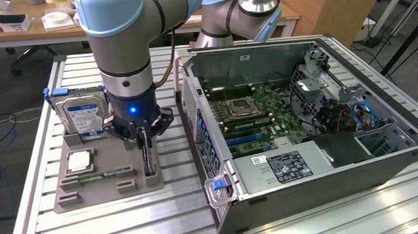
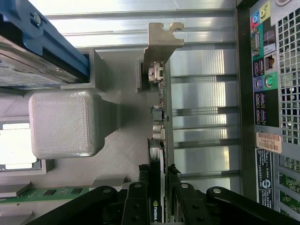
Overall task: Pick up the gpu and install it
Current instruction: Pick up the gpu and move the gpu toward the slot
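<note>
exterior view: high and set back, looking down at a slant into the open computer case (image 1: pixel 301 118) | wrist view: close, facing straight down along the gripper (image 2: pixel 158 168), just beside the case's port panel (image 2: pixel 267 93) | shared: that port side of the case, grey tray (image 1: pixel 127 192), gpu (image 1: pixel 149 162), hard drive (image 1: pixel 84 114)

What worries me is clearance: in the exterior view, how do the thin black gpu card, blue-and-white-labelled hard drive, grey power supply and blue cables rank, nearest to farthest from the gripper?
1. gpu card: clamped in the gripper.
2. hard drive: on the grey tray, exterior view's left.
3. power supply: inside the open case.
4. blue cables: case's end, exterior view's right.
</note>
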Robot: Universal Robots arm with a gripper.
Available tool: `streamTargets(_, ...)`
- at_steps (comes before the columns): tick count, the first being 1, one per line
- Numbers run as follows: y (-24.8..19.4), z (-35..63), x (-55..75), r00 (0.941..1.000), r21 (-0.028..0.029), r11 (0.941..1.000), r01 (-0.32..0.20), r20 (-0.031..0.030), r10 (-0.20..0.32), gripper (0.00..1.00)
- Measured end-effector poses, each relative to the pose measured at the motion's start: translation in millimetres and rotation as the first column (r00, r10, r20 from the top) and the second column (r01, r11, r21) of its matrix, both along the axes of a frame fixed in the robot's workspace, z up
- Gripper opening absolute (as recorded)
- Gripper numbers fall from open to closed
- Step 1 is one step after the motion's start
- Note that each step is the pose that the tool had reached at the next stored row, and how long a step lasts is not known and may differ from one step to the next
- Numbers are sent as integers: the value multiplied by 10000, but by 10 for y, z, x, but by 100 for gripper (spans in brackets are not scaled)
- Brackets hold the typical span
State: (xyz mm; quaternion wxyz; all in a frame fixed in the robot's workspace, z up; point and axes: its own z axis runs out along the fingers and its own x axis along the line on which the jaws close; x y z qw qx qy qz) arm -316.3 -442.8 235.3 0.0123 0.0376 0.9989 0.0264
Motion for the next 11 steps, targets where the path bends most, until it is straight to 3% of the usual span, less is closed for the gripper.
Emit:
streamTargets(7, 0, 12, 0, 10000, 0, 10000, 0, 0, 0, 26)
streamTargets(11, 0, 67, 0, 10000, 0, 10000, -1, 0, 1, 26)
